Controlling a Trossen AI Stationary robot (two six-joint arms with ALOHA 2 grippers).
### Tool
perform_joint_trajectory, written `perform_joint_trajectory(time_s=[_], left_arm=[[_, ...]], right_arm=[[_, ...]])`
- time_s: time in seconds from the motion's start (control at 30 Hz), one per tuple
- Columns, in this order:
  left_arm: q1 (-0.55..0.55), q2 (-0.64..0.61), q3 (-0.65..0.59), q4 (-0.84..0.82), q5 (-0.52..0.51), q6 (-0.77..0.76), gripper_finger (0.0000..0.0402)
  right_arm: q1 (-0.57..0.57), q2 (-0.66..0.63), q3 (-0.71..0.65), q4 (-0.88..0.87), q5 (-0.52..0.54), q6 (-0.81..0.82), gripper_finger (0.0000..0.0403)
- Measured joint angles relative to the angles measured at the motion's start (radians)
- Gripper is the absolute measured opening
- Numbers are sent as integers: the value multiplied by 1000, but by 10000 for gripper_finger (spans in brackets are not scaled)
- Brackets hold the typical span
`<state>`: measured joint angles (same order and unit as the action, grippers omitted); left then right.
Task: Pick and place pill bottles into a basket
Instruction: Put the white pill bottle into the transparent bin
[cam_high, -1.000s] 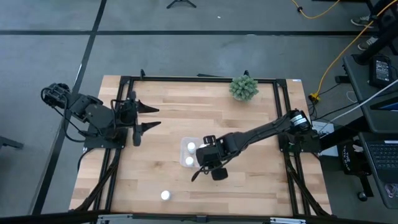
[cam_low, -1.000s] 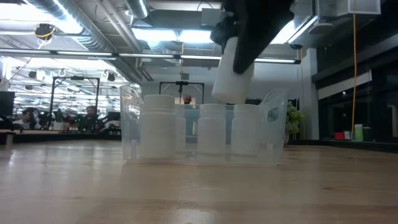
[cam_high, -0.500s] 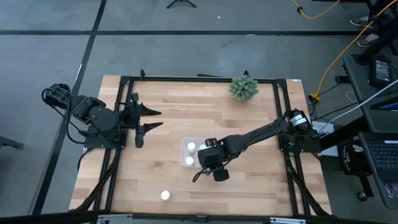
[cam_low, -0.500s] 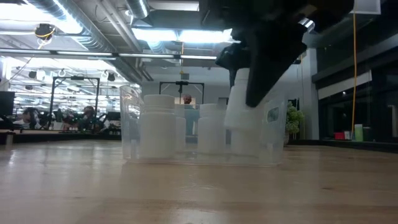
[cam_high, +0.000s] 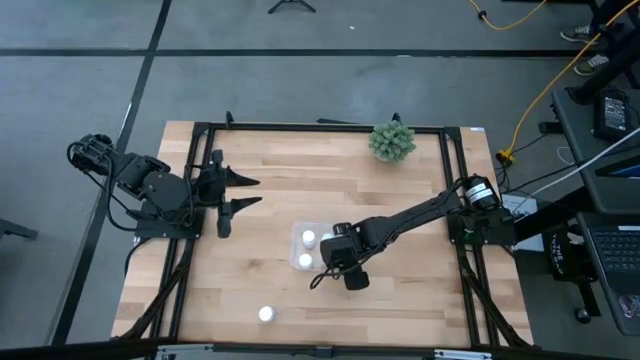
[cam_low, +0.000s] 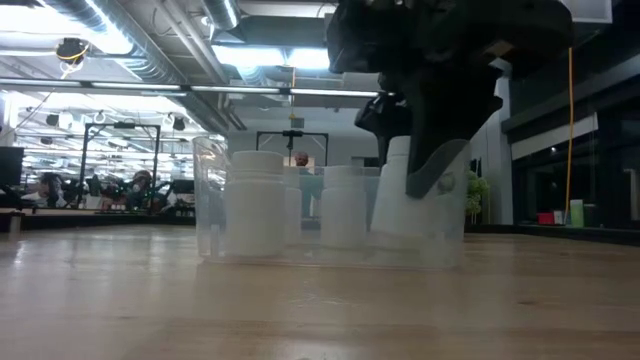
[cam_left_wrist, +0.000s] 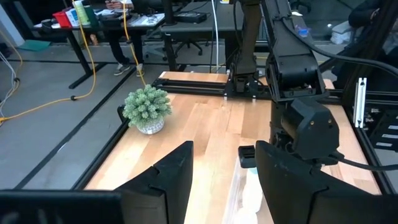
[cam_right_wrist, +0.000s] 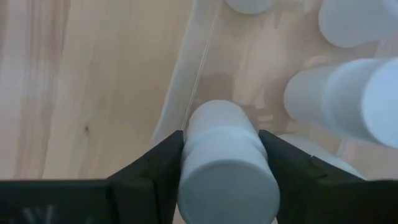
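Your right gripper (cam_right_wrist: 221, 168) is clamped on a pill bottle (cam_right_wrist: 225, 158), fingers snug on both sides, lowered into the right end of the clear basket (cam_low: 445, 235). Other bottles (cam_low: 255, 200) stand upright inside it. One stray bottle (cam_high: 265, 314) sits alone near the front edge of the table (cam_high: 250, 130), well apart from the basket. Your left gripper (cam_high: 238, 191) waits at the left side, fingers spread, holding nothing.

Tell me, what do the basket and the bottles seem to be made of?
The basket looks like clear, slightly frosted plastic: the bottles inside show through its walls. The bottles look like matte white plastic, opaque and without glare; this is only a guess from their look.
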<state>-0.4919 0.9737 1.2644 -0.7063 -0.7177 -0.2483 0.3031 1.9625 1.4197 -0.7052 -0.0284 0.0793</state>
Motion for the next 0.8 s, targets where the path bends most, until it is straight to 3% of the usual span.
perform_joint_trajectory(time_s=[0.2, 0.53, 0.8], left_arm=[[0, 0, 0, 0, 1, 0, 166], [0, 0, 0, 0, 1, 0, 163], [0, 0, 0, 0, 1, 6, 162]], right_arm=[[0, 0, 0, 0, 0, 24, 216], [0, 0, 1, 1, -6, 17, 216], [1, 0, 115, -35, -30, -35, 246]])
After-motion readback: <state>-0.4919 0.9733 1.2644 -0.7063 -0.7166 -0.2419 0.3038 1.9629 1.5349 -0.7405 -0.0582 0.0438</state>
